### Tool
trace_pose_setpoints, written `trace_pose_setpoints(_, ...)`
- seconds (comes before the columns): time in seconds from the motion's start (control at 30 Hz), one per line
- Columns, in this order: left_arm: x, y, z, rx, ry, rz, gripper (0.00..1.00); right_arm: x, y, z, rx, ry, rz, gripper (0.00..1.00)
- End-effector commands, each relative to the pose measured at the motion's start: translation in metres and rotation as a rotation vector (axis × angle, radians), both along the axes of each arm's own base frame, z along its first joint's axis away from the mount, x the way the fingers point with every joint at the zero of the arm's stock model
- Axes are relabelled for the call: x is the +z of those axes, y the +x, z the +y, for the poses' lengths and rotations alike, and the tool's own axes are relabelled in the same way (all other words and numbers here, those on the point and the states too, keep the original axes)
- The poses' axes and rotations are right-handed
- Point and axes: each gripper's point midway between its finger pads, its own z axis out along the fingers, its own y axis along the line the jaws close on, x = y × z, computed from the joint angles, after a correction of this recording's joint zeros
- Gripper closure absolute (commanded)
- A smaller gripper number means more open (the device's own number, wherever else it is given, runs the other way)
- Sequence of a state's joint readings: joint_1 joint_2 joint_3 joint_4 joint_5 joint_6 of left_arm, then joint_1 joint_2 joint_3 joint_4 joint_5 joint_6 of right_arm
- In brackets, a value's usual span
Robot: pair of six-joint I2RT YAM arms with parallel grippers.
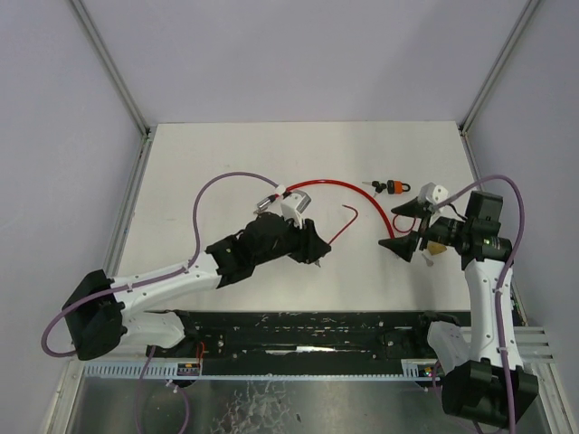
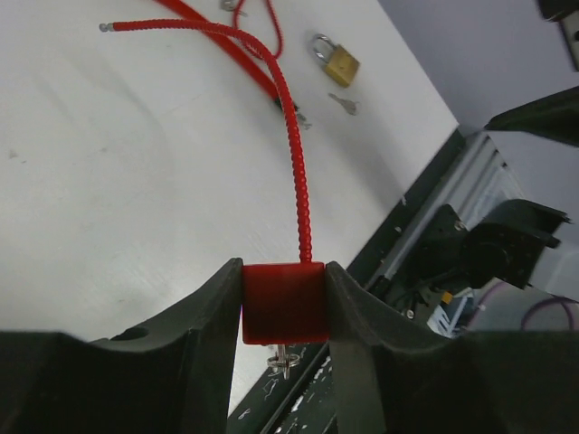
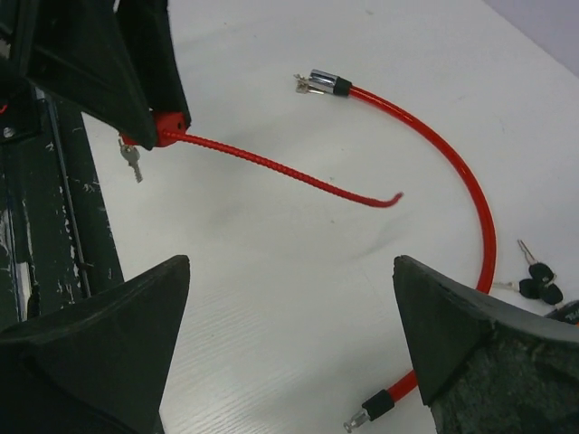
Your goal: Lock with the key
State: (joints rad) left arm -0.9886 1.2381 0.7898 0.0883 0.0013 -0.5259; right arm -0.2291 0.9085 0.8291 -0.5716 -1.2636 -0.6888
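left gripper (image 2: pixel 284 312): jaws part closed, clamped on both sides of the red lock body (image 3: pixel 169 127), held well above the table (image 1: pixel 226 163) near its front edge. small key (image 3: pixel 133 161) hangs from the underside of the lock. from here i cannot tell if it is seated in the keyway or only dangling.

right gripper (image 3: pixel 289 271): jaws spread wide, nothing between them, well apart from the lock and pointing toward it.

thin ribbed cable (image 3: pixel 271 167) runs out of the lock body. its free end (image 3: pixel 395 196) is loose in the air, not pushed back into the lock.

risks as i read them:
- key is small and tucked under the left jaws. wide right fingers may hit those jaws or knock the key out.
- torque on the key could spin the lock in the left grip, which only pinches two faces.
- turning with the cable end out would lock nothing.
- thick red cable (image 3: pixel 452 163) and spare keys (image 3: pixel 538 282) lie nearby. a grab for those would be a mistake.
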Motion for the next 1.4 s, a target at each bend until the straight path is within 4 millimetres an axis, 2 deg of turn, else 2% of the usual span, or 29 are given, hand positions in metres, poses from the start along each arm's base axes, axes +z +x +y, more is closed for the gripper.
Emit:
trace_pose_setpoints(0.0,0.032,-0.018,-0.023,-0.205,-0.162,-0.028,1.00,0.001,-0.029,0.016,0.167,0.012,-0.214,0.00)
trace_pose_setpoints(0.07,0.032,-0.020,-0.023,-0.239,-0.177,-0.015,1.00,-0.003,-0.035,0.018,0.206,-0.028,-0.327,0.00)
trace_pose_setpoints(0.17,0.030,-0.022,-0.023,-0.288,-0.204,-0.001,1.00,-0.006,-0.039,0.019,0.226,-0.053,-0.388,0.00)
trace_pose_setpoints(0.33,0.031,-0.029,-0.024,-0.404,-0.251,0.009,1.00,-0.027,-0.031,0.014,0.238,-0.119,-0.427,0.03)
trace_pose_setpoints(0.5,0.027,-0.036,-0.029,-0.491,-0.265,0.019,1.00,-0.047,-0.028,0.015,0.279,-0.171,-0.408,0.16)
trace_pose_setpoints(0.7,0.024,-0.036,-0.033,-0.530,-0.257,0.030,1.00,-0.063,-0.025,0.016,0.317,-0.228,-0.391,0.26)
trace_pose_setpoints(0.87,0.027,-0.037,-0.033,-0.550,-0.264,0.025,1.00,-0.072,-0.026,0.018,0.340,-0.265,-0.404,0.34)
trace_pose_setpoints(1.03,0.031,-0.038,-0.035,-0.571,-0.276,0.024,1.00,-0.071,-0.029,0.022,0.358,-0.257,-0.413,0.43)
trace_pose_setpoints(1.2,0.032,-0.040,-0.036,-0.588,-0.285,0.027,1.00,-0.066,-0.032,0.025,0.369,-0.242,-0.423,0.57)
trace_pose_setpoints(1.3,0.035,-0.039,-0.035,-0.587,-0.288,0.019,1.00,-0.060,-0.035,0.027,0.373,-0.229,-0.429,0.82)
trace_pose_setpoints(1.37,0.034,-0.037,-0.035,-0.579,-0.286,0.016,1.00,-0.056,-0.037,0.027,0.377,-0.223,-0.426,0.93)
